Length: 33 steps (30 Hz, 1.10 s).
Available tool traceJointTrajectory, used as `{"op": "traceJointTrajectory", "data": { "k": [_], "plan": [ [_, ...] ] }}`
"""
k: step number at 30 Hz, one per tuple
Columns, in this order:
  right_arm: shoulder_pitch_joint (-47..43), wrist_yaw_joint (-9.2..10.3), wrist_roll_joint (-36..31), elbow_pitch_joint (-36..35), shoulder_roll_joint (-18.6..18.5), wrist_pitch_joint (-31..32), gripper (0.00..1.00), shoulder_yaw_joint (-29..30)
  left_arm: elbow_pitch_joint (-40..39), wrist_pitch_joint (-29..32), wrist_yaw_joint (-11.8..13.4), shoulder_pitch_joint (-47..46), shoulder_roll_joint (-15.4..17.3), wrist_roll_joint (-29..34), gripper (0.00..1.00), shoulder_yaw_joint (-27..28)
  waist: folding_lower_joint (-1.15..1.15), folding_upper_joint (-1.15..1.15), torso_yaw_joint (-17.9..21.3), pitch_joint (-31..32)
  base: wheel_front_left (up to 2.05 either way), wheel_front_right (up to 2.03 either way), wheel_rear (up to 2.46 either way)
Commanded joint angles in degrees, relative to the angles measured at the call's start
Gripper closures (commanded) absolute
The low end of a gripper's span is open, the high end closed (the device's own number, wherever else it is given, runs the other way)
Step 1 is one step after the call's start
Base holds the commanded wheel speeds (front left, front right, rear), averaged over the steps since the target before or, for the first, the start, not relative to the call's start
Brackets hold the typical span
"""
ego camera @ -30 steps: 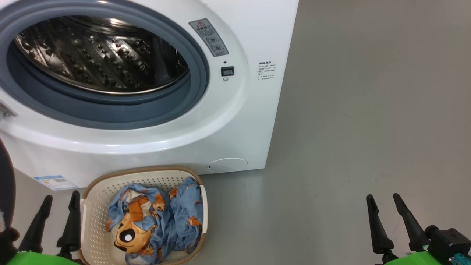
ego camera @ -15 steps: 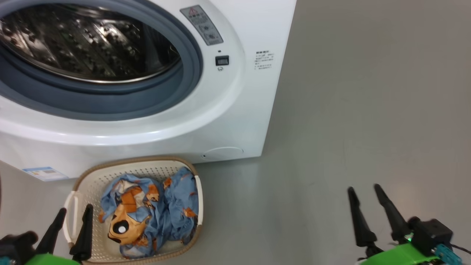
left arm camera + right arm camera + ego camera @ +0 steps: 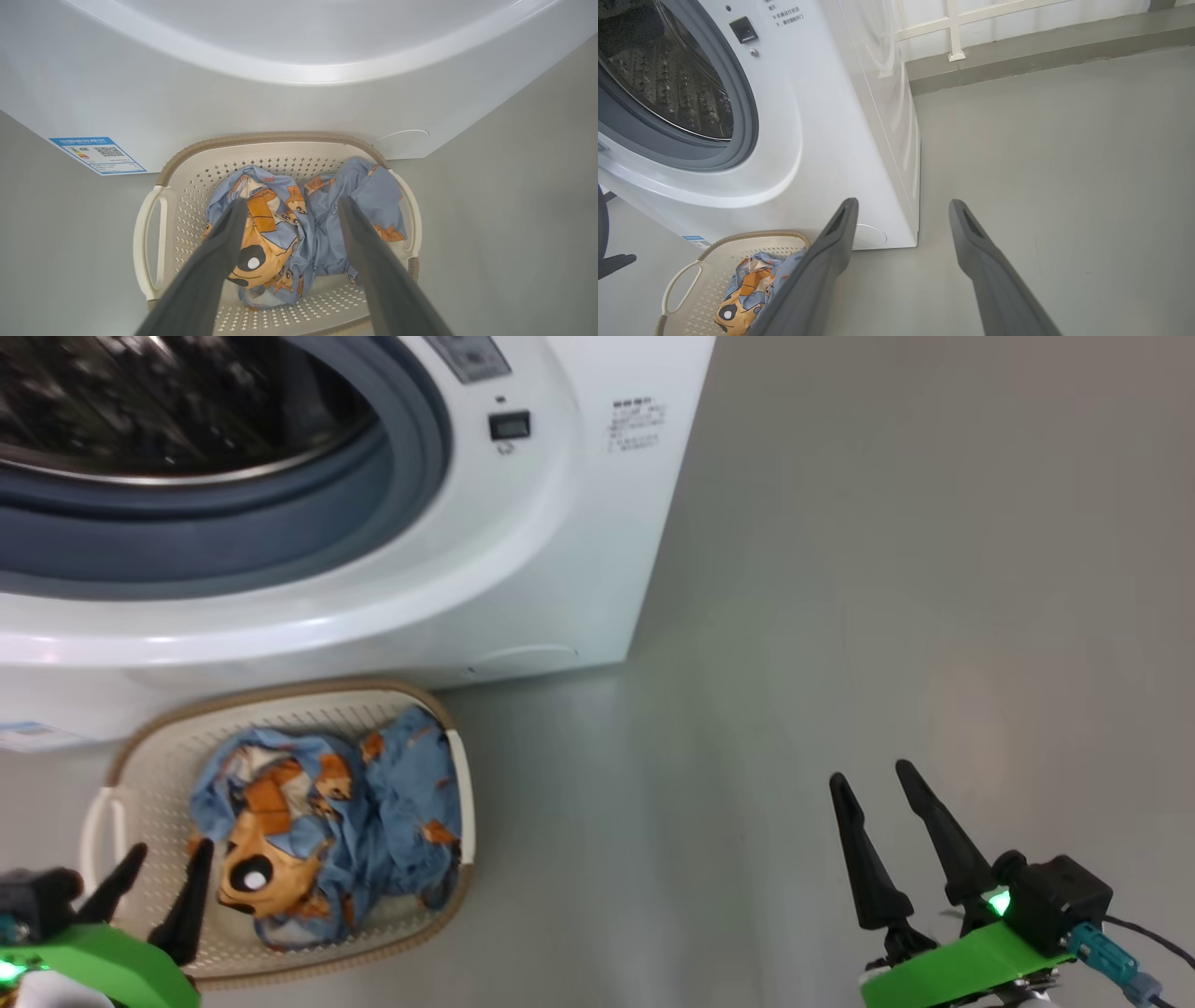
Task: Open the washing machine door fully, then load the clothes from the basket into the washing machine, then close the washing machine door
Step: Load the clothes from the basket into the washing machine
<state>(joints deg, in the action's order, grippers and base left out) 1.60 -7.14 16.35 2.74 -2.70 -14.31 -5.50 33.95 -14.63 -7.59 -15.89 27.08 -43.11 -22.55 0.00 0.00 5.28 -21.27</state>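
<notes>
- The head camera has dipped and swung over the last second. The washing machine (image 3: pixel 523 551) now sits higher and further left in the head view, and the basket (image 3: pixel 280 695) has shifted the same way. That shift is the camera, not the things.
- Real change: the left claw (image 3: pixel 172 847) was just outside the basket's left wall. It now stands over the basket's near-left part, fingers pointing in at the clothes (image 3: pixel 373 803).
- Meaning: the drum (image 3: pixel 140 420) mouth is uncovered inside the grey-blue gasket (image 3: pixel 280 532), so the opening step looks done. The robot seems to be lining up for the first pick.
- Loading has not begun: all the clothes lie crumpled in the basket, and there is no fabric in the part of the drum on view.
- Left claw: released, fingers spread wide, nothing between them.
- In the left wrist view the two fingers frame the heap, with the orange face and its black-white eye between them, nearer the left finger. The claw looks above the fabric, not touching.
- Right claw (image 3: pixel 870 773): released, holding nothing, over bare floor (image 3: pixel 887 569), well apart from the basket on its left.
- The basket is on the floor just before the machine's lower front; whether they touch cannot be told.
</notes>
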Motion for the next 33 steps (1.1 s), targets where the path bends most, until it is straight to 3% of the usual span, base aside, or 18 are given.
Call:
{"op": "traceJointTrajectory", "data": {
  "k": [1, 15, 33],
  "plan": [
    [1.4, -0.35, 0.6, -1.9, -0.2, -0.7, 0.0, -2.0, 1.6, -0.4, 0.1, -3.1, 3.7, -1.3, 0.0, 0.1, 0.0, 0.0, 2.2, -4.2, 0.0, 0.0, 0.0],
    [3.8, -0.35, 2.3, -5.7, -0.2, -0.7, 0.0, -5.4, 15.7, -0.4, 0.1, -14.7, 11.3, -10.9, 0.0, -15.9, 0.0, 0.0, 6.1, -15.4, 0.0, 0.0, 0.0],
    [7.6, -0.35, 3.8, -9.7, -0.2, -0.7, 0.0, -8.8, 16.1, -0.4, 0.1, -25.8, 19.0, -16.4, 0.0, -33.9, 0.0, 0.0, 8.3, -26.3, 0.0, 0.0, 0.0]
  ]
}}
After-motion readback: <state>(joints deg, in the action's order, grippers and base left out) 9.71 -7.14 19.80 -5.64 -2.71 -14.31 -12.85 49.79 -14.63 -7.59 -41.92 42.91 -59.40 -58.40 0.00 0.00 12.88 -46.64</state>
